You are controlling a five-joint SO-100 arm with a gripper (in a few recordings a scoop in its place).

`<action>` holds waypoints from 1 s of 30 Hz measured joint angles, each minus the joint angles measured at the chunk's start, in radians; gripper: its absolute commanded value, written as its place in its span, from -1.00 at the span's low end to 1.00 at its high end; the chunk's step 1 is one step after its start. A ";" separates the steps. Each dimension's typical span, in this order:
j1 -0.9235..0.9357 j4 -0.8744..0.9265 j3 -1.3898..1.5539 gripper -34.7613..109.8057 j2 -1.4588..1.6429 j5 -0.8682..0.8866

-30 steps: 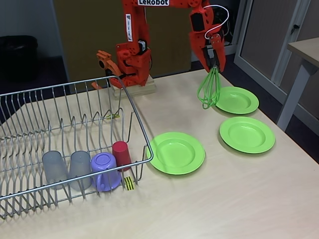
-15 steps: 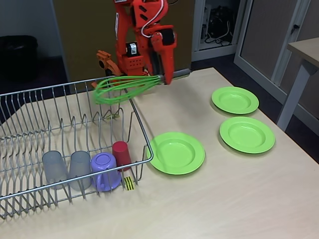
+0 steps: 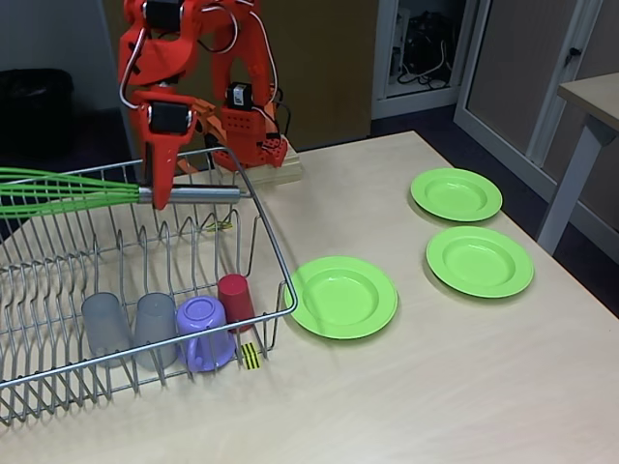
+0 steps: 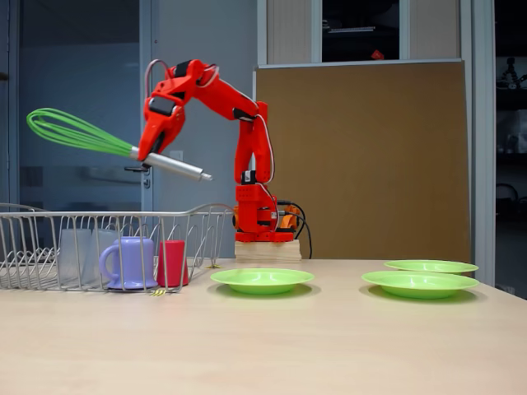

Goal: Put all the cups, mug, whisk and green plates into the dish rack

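Nearest, the dish rack [image 3: 271,253] holds two grey cups [image 3: 104,324], the mug [image 3: 204,332] and a red cup [image 3: 234,298]. Above it, the gripper [image 3: 158,196] pinches the whisk [image 3: 58,190] where the handle meets the wires: green loops to the picture's left, metal-looking handle to the right. Three green plates [image 3: 343,296] lie on the table [image 3: 435,387].

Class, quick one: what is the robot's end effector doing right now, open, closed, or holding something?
End effector: closed on the whisk, gripping its handle, held in the air above the dish rack.
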 measured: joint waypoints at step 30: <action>0.083 -0.170 -0.232 -0.52 -0.650 -0.035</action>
